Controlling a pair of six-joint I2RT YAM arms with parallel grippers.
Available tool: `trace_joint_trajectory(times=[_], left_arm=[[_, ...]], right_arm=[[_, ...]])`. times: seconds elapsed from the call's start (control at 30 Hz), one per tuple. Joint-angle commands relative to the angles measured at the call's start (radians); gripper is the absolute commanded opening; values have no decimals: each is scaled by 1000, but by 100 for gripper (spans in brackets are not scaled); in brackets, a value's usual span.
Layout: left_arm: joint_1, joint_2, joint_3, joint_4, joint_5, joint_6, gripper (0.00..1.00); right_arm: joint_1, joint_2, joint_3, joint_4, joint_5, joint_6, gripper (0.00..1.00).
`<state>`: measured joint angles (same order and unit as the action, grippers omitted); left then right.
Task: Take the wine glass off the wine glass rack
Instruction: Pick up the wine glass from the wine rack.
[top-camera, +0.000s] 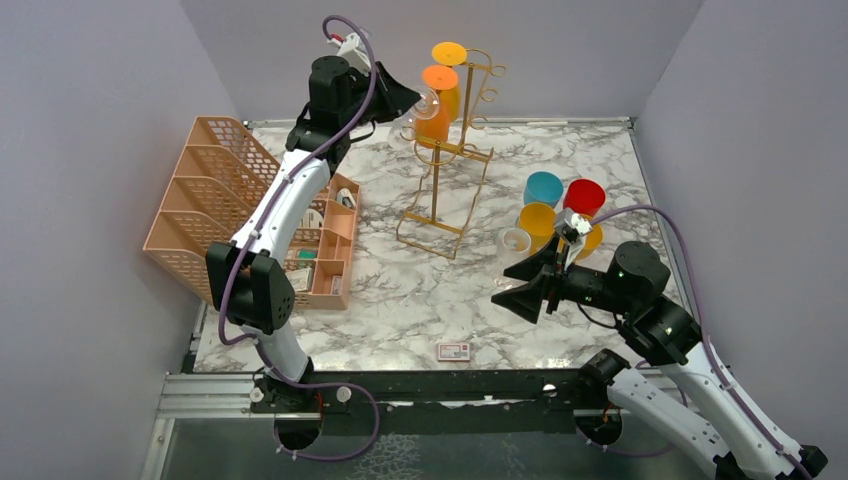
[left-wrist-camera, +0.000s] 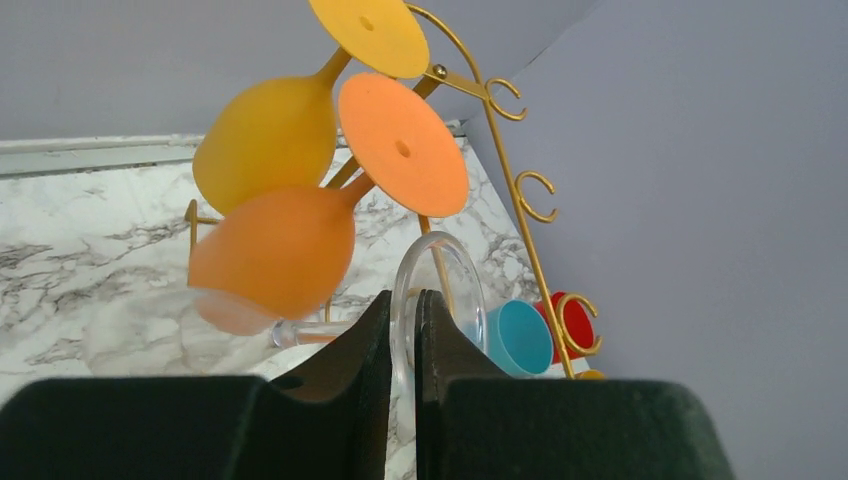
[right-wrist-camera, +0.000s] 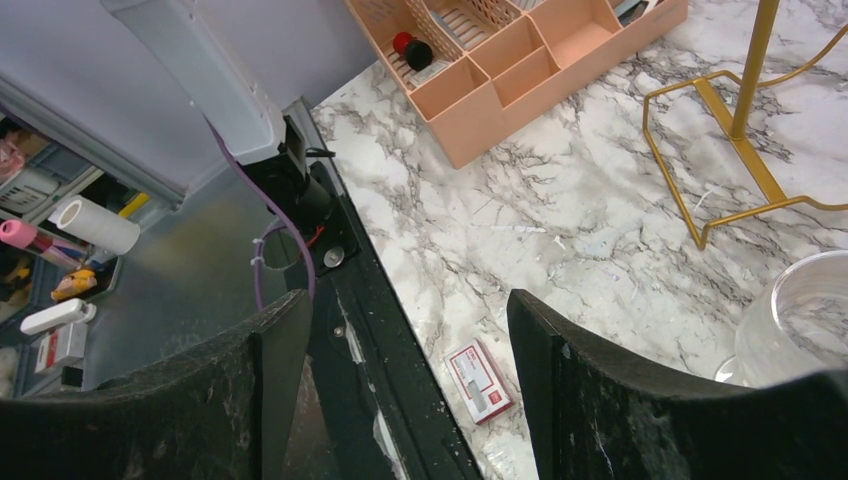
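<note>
The gold wire wine glass rack (top-camera: 441, 190) stands at the back middle of the table. An orange wine glass (top-camera: 436, 100) and a yellow wine glass (top-camera: 449, 62) hang upside down on it. In the left wrist view both the orange glass (left-wrist-camera: 275, 245) and the yellow glass (left-wrist-camera: 265, 130) show, with the rack's hooks (left-wrist-camera: 520, 185). My left gripper (top-camera: 405, 100) is shut on the round foot (left-wrist-camera: 440, 290) of a clear wine glass (top-camera: 424, 106), held beside the orange glass. Its stem (left-wrist-camera: 300, 333) points left. My right gripper (top-camera: 515, 285) is open and empty, well above the table's right side.
A peach mesh organiser (top-camera: 215, 190) stands at the left. Blue (top-camera: 543, 188), red (top-camera: 584, 196) and yellow (top-camera: 537, 220) cups and a clear glass (top-camera: 514, 241) stand at the right. A small red and white card (top-camera: 453, 350) lies near the front edge.
</note>
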<state>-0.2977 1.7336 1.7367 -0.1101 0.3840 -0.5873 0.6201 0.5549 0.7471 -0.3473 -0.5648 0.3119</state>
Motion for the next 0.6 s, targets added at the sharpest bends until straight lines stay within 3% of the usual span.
trace_joint_trajectory(times=[0.0,0.07,0.57], left_arm=[[1,-26,-17,4,-27,-12,5],[0,-26,-19,17,-27,-33,0],[20,-91,-46,86,-47,-174,0]], right_arm=[[1,-6,23,-15,25,-10,74],[1,-6,23,-14,29,-9,74],[1,-1,32,-24,33,-12,74]])
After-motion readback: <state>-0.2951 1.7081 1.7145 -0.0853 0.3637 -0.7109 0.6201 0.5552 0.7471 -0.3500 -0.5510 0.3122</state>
